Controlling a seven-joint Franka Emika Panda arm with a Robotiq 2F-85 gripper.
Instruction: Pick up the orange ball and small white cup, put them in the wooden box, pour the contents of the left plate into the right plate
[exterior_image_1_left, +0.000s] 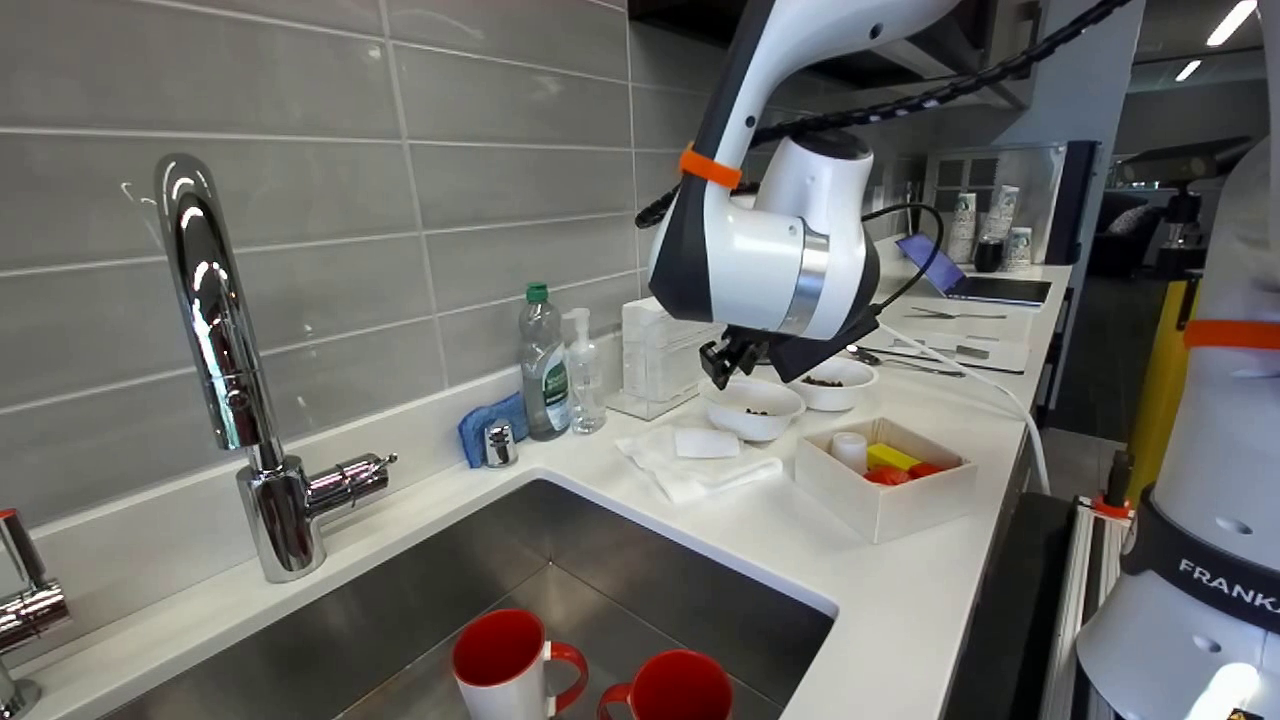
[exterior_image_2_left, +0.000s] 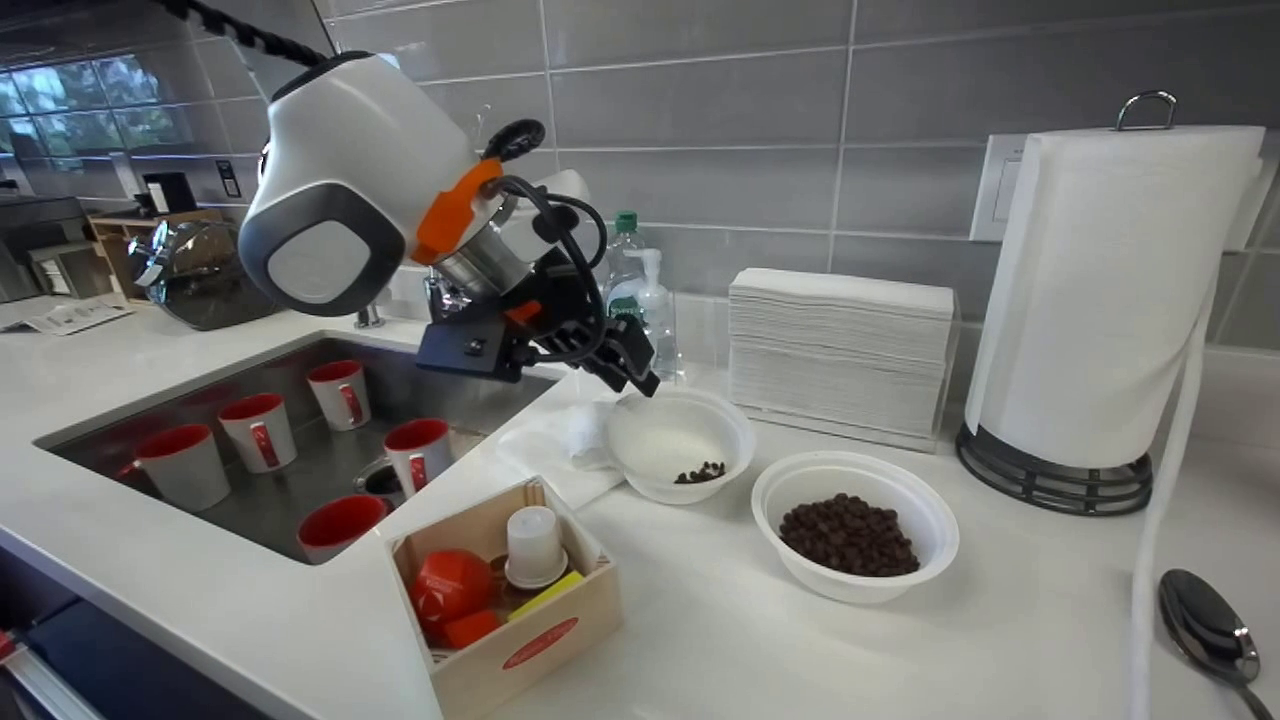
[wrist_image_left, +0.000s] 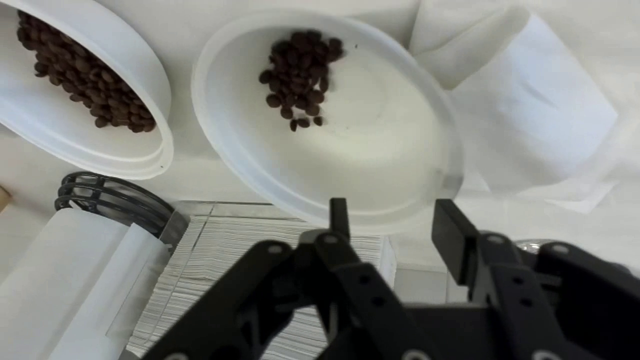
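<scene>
The wooden box (exterior_image_2_left: 590, 620), pale and shallow, also in an exterior view (exterior_image_1_left: 850, 505), holds the small white cup (exterior_image_2_left: 533, 545), the red-orange ball (exterior_image_2_left: 452, 585) and yellow and orange pieces. Two white bowls serve as the plates. One bowl (exterior_image_2_left: 655, 440) holds a small clump of dark brown pieces; it fills the middle of the wrist view (wrist_image_left: 375, 155). The other bowl (exterior_image_2_left: 850, 475) holds a larger heap and shows at the wrist view's left (wrist_image_left: 150, 75). My gripper (wrist_image_left: 390, 210) is open and empty, fingertips at the small-clump bowl's rim; I cannot tell whether they touch.
A napkin stack (exterior_image_2_left: 840, 360) and a paper towel roll (exterior_image_2_left: 1110, 300) stand along the wall. Soap bottles (exterior_image_1_left: 545, 370) stand by the sink (exterior_image_1_left: 690, 540), which holds red-and-white mugs. A folded napkin (exterior_image_1_left: 705, 443) lies beside the bowl. A white cable (exterior_image_2_left: 1165, 520) and spoon (exterior_image_2_left: 1205, 620) lie beyond.
</scene>
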